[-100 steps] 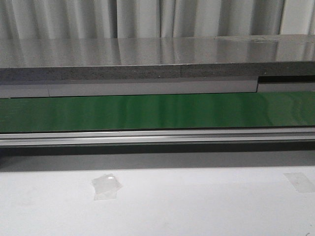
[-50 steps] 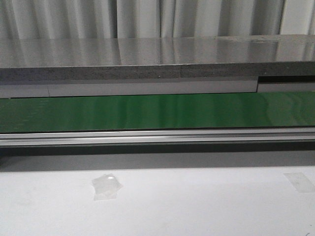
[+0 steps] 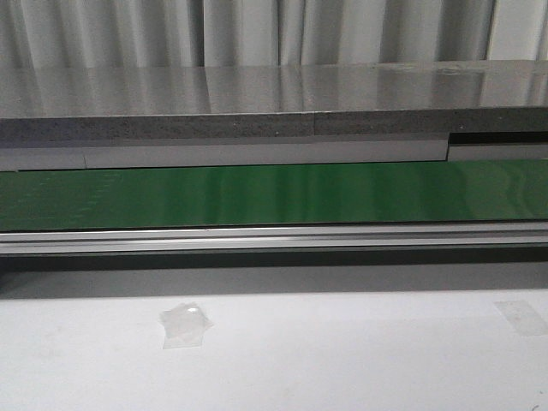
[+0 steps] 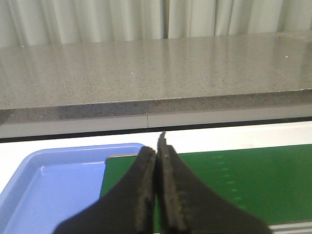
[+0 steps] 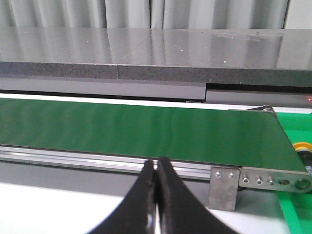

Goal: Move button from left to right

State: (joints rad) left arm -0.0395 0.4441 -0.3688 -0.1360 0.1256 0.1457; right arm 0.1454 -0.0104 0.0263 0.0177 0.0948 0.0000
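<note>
- Button (image 5: 303,146): you only get a yellow cap-like bit w/ a dark part under it, at the frame edge of the right wrist view. It's just past the end of the green belt (image 3: 274,195), over a brighter green surface. It's cut off, so can't tell more.
- Right claw (image 5: 156,163): pinched closed, pads touching, nothing between them. It hangs over the belt's alu rail (image 3: 274,240), near the metal end bracket (image 5: 224,187).
- Left claw (image 4: 156,148): also pressed closed, gripping nothing. It sits above the belt's other end, w/ the blue tray (image 4: 53,180) just beside that end.
- Neither claw touches the button.
- Front view: you see the belt run across the whole frame, bare along its visible length, w/ the rail along its near side.
- Behind the belt: grey stone-look slab (image 3: 257,94), then a pale curtain (image 3: 257,30).
- Nearest you: white desk (image 3: 342,360) w/ a crumpled clear tape patch (image 3: 184,325) and a second tape strip (image 3: 522,315) far right.
</note>
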